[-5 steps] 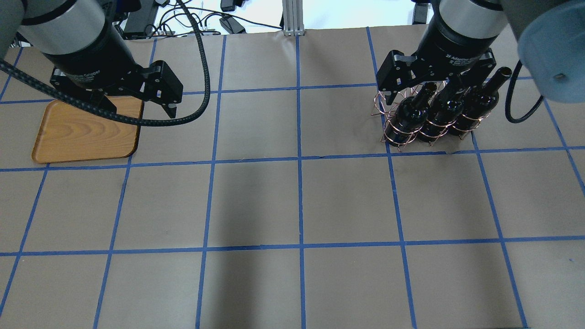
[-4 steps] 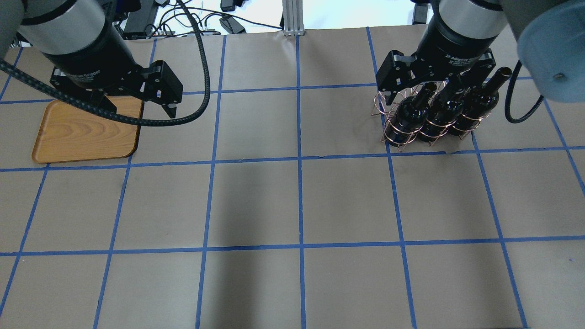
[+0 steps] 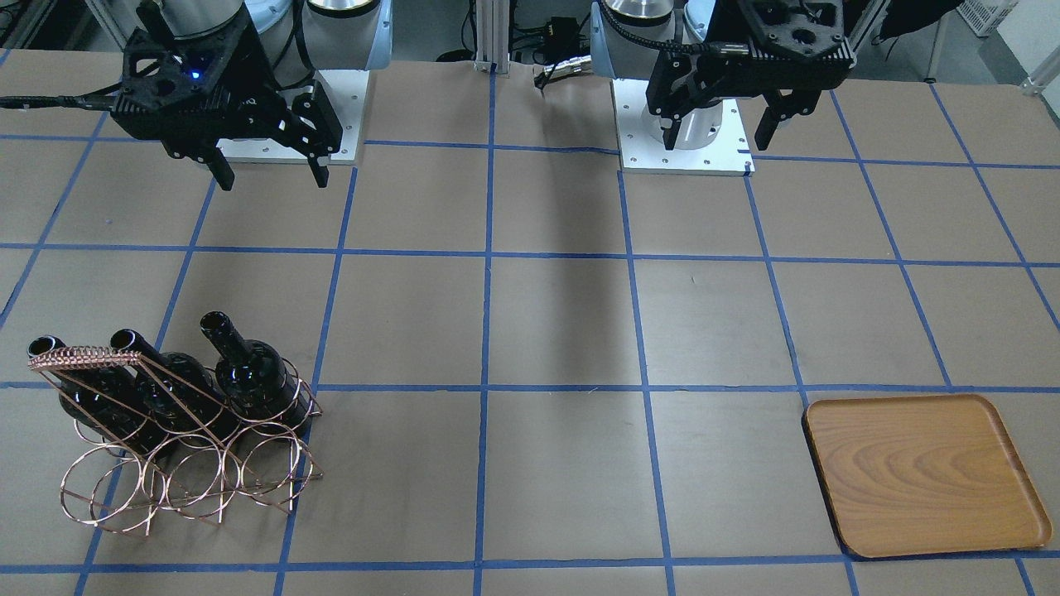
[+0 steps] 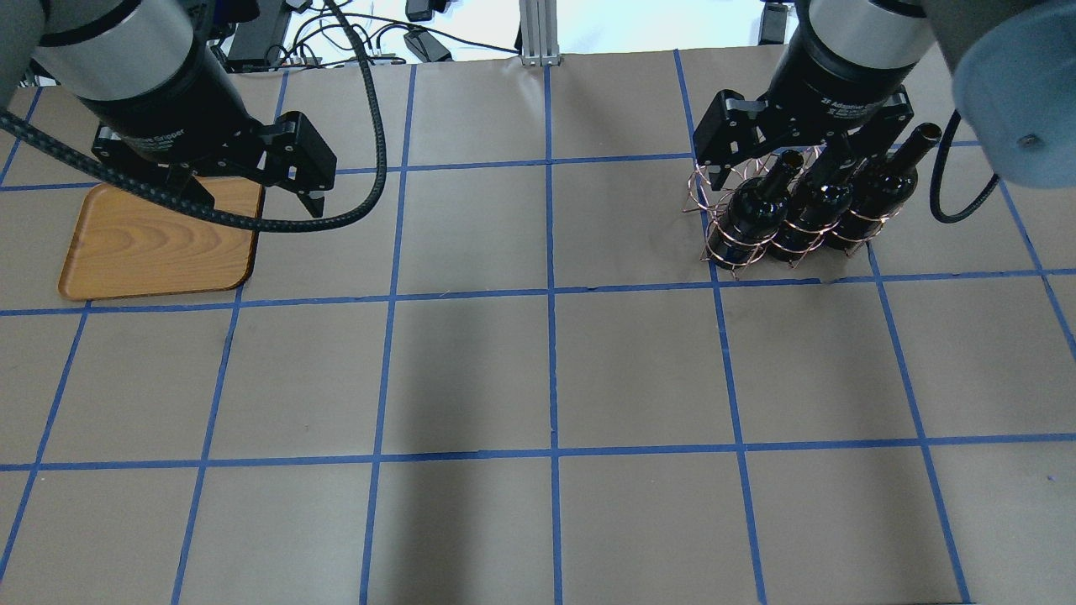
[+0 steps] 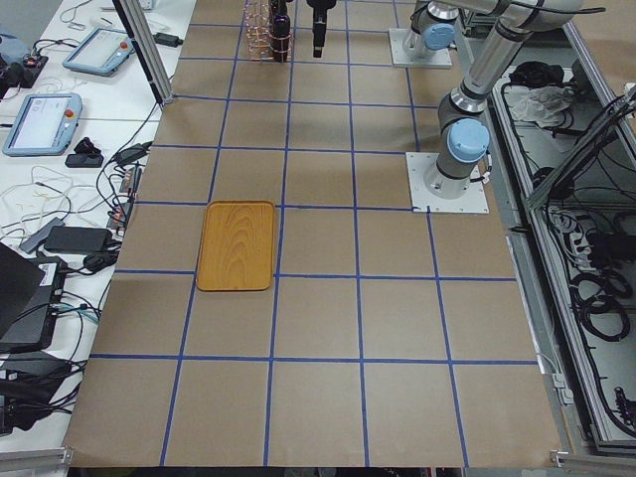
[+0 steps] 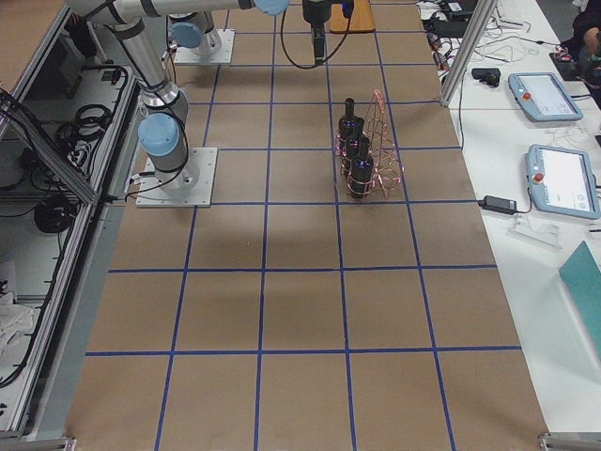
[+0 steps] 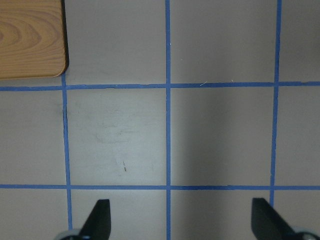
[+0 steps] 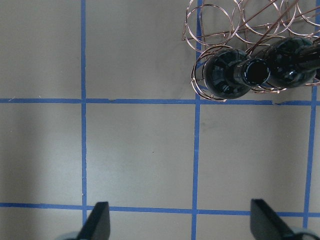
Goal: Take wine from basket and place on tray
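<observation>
Three near-black wine bottles (image 3: 252, 381) stand tilted in the copper wire basket (image 3: 190, 484) on the table. In the overhead view the bottles (image 4: 752, 210) and basket (image 4: 733, 256) lie under my right gripper (image 4: 777, 164), which is open, empty and well above them. The right wrist view shows the nearest bottle's mouth (image 8: 231, 75) and basket rings (image 8: 210, 22) ahead of the open fingertips (image 8: 97, 220). The wooden tray (image 4: 151, 248) is bare, at the far left. My left gripper (image 4: 248, 197) is open and empty high above bare table, to the side of the tray; the tray's corner (image 7: 30, 40) shows in the left wrist view.
Brown paper with a blue tape grid (image 4: 551, 294) covers the table. The robot bases (image 3: 683, 136) stand on the robot's side of it. Cables and devices (image 5: 70, 238) lie off the table on the operators' side.
My right gripper has not moved. The left arm, bottles, basket and tray have not moved.
</observation>
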Robot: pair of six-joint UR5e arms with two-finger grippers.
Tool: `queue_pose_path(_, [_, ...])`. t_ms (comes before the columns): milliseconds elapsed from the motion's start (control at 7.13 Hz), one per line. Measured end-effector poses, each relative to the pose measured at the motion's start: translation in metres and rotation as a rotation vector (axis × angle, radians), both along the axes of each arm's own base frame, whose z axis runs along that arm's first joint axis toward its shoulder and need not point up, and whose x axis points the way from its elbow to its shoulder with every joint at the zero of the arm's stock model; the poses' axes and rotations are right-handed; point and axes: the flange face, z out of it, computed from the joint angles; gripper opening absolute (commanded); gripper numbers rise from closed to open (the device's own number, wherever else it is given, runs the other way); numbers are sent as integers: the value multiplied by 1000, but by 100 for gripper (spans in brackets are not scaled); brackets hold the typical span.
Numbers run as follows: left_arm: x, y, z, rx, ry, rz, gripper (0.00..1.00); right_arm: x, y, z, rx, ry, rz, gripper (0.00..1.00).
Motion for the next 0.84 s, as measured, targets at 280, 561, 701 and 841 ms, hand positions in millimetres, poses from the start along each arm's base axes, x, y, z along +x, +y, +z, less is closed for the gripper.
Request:
queue_pose_path(280, [0,-1,0,-1,0,1,100,0,-1,0,-2,-4,0,100])
queue_pose_path(561, [1,-4,1,-18,1,2,100,-1,-2,2,-14,-3,3,100])
queue_pose_path(701, [1,-6,1,-29,2,2,100,-3,-4,3,-30,1,21,100])
queue_pose_path(841, [1,-7,1,-37,3,2,100,-8,-7,5,-47,4,43,100])
